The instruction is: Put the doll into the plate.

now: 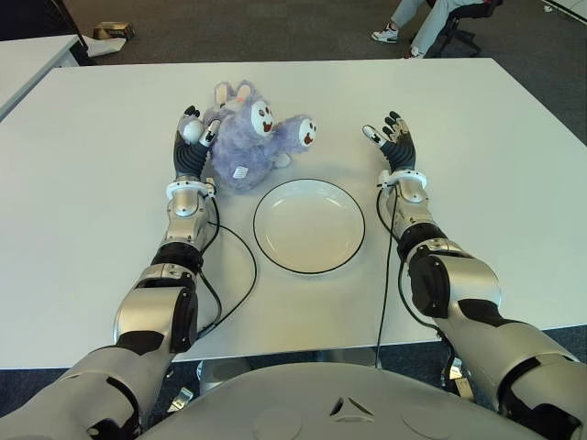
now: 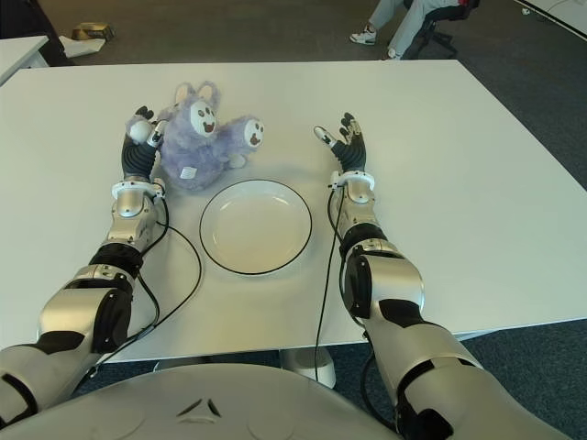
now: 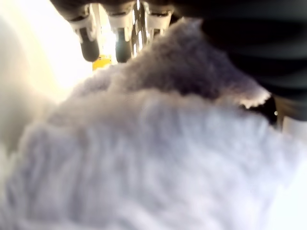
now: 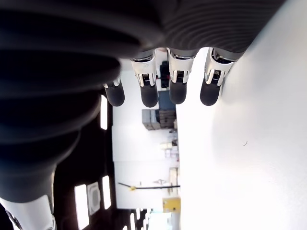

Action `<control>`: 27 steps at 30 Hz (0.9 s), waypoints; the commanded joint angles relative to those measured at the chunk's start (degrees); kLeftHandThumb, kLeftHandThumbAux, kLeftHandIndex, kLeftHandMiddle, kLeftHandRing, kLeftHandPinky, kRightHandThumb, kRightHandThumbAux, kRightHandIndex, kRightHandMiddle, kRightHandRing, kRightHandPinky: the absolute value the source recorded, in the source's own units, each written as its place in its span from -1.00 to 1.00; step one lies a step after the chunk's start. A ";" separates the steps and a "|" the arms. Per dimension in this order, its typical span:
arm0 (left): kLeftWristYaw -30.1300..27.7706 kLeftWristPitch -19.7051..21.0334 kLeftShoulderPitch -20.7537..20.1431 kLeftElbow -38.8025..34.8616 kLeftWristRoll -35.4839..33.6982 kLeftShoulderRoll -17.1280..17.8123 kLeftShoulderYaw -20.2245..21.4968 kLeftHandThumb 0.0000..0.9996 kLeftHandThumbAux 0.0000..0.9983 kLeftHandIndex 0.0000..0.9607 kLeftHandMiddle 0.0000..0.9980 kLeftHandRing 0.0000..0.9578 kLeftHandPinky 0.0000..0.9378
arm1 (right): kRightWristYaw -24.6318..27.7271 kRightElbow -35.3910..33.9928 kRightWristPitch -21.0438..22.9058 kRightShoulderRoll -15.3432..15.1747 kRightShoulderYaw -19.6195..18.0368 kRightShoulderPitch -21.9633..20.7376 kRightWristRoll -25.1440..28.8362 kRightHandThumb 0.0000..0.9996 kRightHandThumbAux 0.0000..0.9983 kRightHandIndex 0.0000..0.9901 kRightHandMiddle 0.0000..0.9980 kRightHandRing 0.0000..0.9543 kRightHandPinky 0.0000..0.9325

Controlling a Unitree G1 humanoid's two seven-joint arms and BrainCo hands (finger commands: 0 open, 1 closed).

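Behind the plate: doll (image 1: 246, 137), purple plush, lying on the white worktop (image 1: 477, 156), just beyond the plate's (image 1: 309, 225) far-left rim, not in it.
Doll axis: long axis runs roughly front-back across the worktop; body mass toward the robot's left, a white-soled foot or paw pointing right; a second foot sole with a printed face turned up toward the head camera; ears at the far side.
Plate: white with a dark rim, nothing in it, between the two forearms.
Left robot hand (image 1: 193, 137): at the doll's left flank, fingers curved against the plush, touching it; a firm grasp can't be told from the eye views.
Left wrist view only: fur fills nearly the whole picture, fingertips (image 3: 90, 48) straight over the top of the plush, not visibly wrapped round it.
Right robot hand (image 2: 341, 137): right of the plate and well apart from the doll, fingers spread and raised, holding nothing.
Right wrist view only: four fingertips (image 4: 149, 98) extended in a row over bare worktop.
Eye views only: a person's legs and a chair (image 1: 459, 27) beyond the worktop's far edge.
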 commanded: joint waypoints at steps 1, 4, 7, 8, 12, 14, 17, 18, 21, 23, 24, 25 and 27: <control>-0.63 0.08 5.70 4.04 0.92 -0.91 -0.59 -1.00 -0.03 -1.00 -0.81 -0.80 -0.80 | -0.31 3.08 3.49 1.45 0.25 4.48 -0.17 -0.89 0.38 -0.98 -0.94 -0.96 -0.98; -0.62 0.04 5.57 4.23 0.92 -0.88 -0.54 -1.00 -0.03 -1.00 -0.80 -0.79 -0.80 | -0.36 3.10 3.53 1.44 0.28 4.45 -0.20 -0.88 0.38 -0.98 -0.94 -0.96 -0.98; -0.52 0.02 5.52 4.32 1.04 -0.88 -0.61 -1.00 -0.04 -1.00 -0.81 -0.80 -0.84 | -0.44 3.11 3.54 1.40 0.29 4.45 -0.18 -0.88 0.37 -0.98 -0.94 -0.96 -0.98; -0.50 0.01 5.53 4.31 1.06 -0.88 -0.63 -1.00 -0.04 -1.00 -0.81 -0.80 -0.85 | -0.45 3.11 3.53 1.39 0.30 4.45 -0.17 -0.88 0.37 -0.98 -0.94 -0.96 -0.98; -0.44 0.07 5.45 4.41 1.11 -0.86 -0.67 -1.00 -0.05 -1.00 -0.83 -0.82 -0.85 | -0.48 3.14 3.62 1.34 0.29 4.40 -0.12 -0.88 0.36 -0.98 -0.94 -0.96 -0.98; -0.41 0.08 5.46 4.40 1.12 -0.87 -0.68 -1.00 -0.04 -1.00 -0.83 -0.82 -0.84 | -0.47 3.14 3.63 1.32 0.27 4.40 -0.09 -0.88 0.36 -0.98 -0.94 -0.96 -0.99; -0.37 0.08 5.50 4.36 1.13 -0.89 -0.69 -1.00 -0.04 -1.00 -0.83 -0.82 -0.83 | -0.45 3.14 3.64 1.31 0.25 4.41 -0.05 -0.88 0.35 -0.97 -0.95 -0.96 -0.99; -0.36 0.08 5.50 4.35 1.13 -0.90 -0.69 -1.00 -0.04 -1.00 -0.83 -0.82 -0.82 | -0.45 3.13 3.65 1.30 0.24 4.41 -0.05 -0.88 0.35 -0.97 -0.95 -0.96 -0.99; -0.35 0.06 5.50 4.53 1.12 -0.97 -0.69 -1.00 -0.04 -1.00 -0.84 -0.82 -0.84 | -0.41 3.16 3.67 1.23 0.28 4.42 -0.10 -0.87 0.35 -0.97 -0.95 -0.97 -0.99; -0.36 0.11 5.44 4.64 1.11 -0.97 -0.67 -1.00 -0.03 -1.00 -0.83 -0.82 -0.83 | -0.38 3.17 3.67 1.19 0.31 4.44 -0.15 -0.87 0.34 -0.98 -0.95 -0.97 -0.98; -0.37 0.13 5.44 4.65 1.11 -0.96 -0.67 -1.00 -0.03 -1.00 -0.83 -0.82 -0.82 | -0.37 3.16 3.65 1.17 0.33 4.45 -0.16 -0.87 0.34 -0.98 -0.95 -0.97 -0.98; -0.38 0.14 5.44 4.66 1.09 -0.96 -0.66 -1.00 -0.03 -1.00 -0.83 -0.82 -0.82 | -0.33 3.16 3.61 1.14 0.33 4.47 -0.17 -0.87 0.34 -0.98 -0.95 -0.97 -0.98; -0.39 0.14 5.44 4.69 1.08 -0.97 -0.65 -1.00 -0.03 -1.00 -0.82 -0.81 -0.82 | -0.28 3.16 3.54 1.09 0.34 4.50 -0.17 -0.87 0.33 -0.98 -0.94 -0.96 -0.97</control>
